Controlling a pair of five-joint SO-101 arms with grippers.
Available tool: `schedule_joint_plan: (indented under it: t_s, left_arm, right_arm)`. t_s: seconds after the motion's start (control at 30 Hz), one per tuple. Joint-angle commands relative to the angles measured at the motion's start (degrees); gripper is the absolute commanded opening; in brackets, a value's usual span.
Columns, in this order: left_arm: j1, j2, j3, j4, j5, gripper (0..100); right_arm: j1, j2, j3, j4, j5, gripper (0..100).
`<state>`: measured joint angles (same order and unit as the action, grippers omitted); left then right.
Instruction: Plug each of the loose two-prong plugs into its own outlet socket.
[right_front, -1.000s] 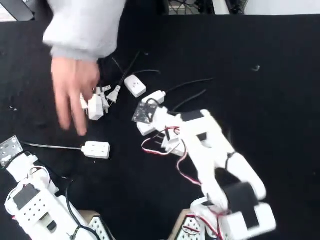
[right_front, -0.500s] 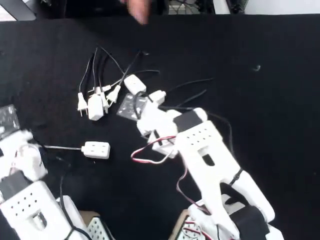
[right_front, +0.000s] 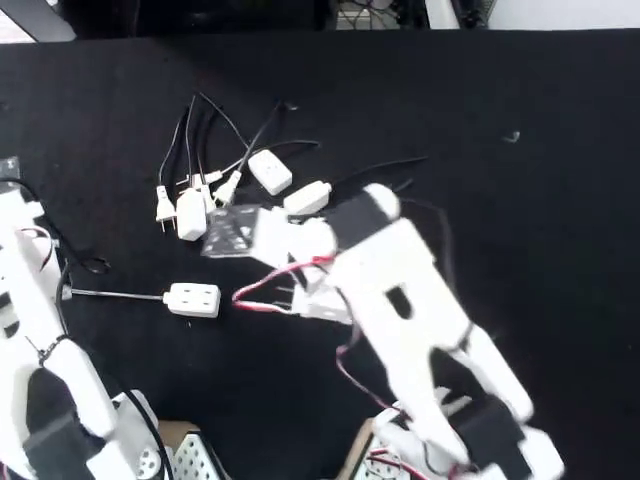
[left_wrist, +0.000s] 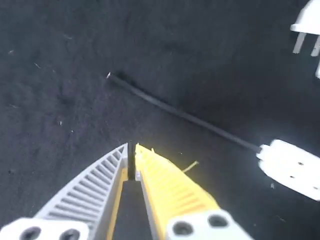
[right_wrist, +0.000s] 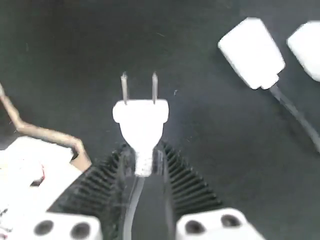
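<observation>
The right gripper (right_wrist: 143, 155) pinches the neck of a white plug (right_wrist: 140, 117), its two prongs pointing out at twelve o'clock over the black table (right_wrist: 60, 60), with two white blocks (right_wrist: 251, 52) lying apart at about two o'clock.

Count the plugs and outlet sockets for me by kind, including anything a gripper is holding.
4 plugs lying on the table
1 plug in the right gripper
5 outlet sockets
Total: 10
</observation>
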<state>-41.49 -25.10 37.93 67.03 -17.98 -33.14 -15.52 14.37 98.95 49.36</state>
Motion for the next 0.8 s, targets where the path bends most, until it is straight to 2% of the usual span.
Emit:
schedule_joint_plan:
  t_s: [0.0, 0.17, 0.4, 0.53, 0.63, 0.77]
  left_arm:
    - [0.66, -2.02, 9.45, -9.76, -0.62, 3]
    - [7.69, -13.19, 20.35, -14.51, 4.31, 3]
    - [23.52, -38.59, 32.66, -16.0, 14.07, 3]
    - [30.2, -57.67, 38.02, -14.15, 15.12, 3]
    - [37.85, -70.24, 40.04, -11.08, 15.3, 3]
    - [46.37, -80.18, 40.22, -7.47, 21.01, 3]
  right_arm:
    - [-1.93, 7.6, -6.46, 1.85, 3.69, 1.1]
    - [-1.76, 14.81, -11.65, -1.23, 3.78, 1.1]
    - [-1.85, 14.9, -12.26, -8.88, -7.47, 1.1]
    - [-1.76, 14.29, -6.73, -15.3, -9.14, 1.1]
    - [-1.85, 10.68, -1.19, -21.89, -10.9, 1.1]
    - [-2.11, 4.62, 5.32, -26.73, -11.16, 1.1]
